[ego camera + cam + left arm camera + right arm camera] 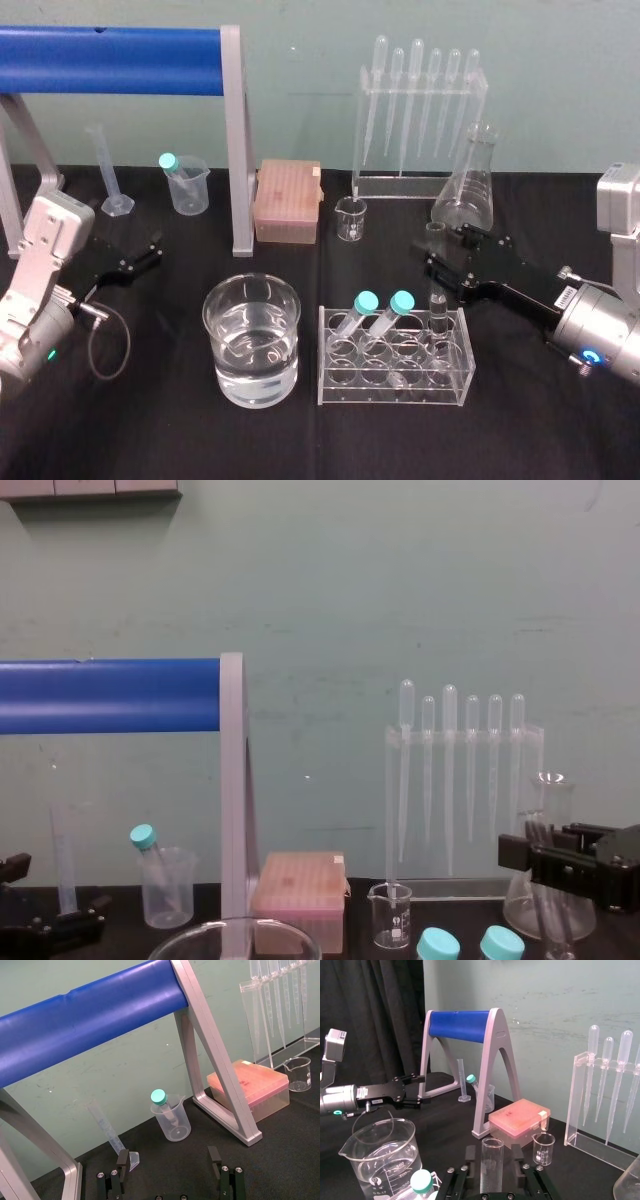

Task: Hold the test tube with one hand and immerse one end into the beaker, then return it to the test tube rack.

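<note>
Standing upright at the right-hand end of the clear test tube rack [395, 392], lower right of centre in the head view, the test tube [437, 290] is hard to trace below the rack's top plate, where the clear walls blur its lower end. The right gripper [443, 250] reaches in from the right edge and straddles the tube just under its rim. Its jaws are apart, with a thin dark gap either side of the glass in the right wrist view, whose bottom edge cuts the tube off. The beaker [252, 340], part full of clear liquid, sits left of the rack. Its printed scale reads 500 and 300; the line beneath is too small to read. A white sticker [567, 295] on the right arm is illegible. The left gripper [140, 255] rests near the left edge, spread wide and empty
</note>
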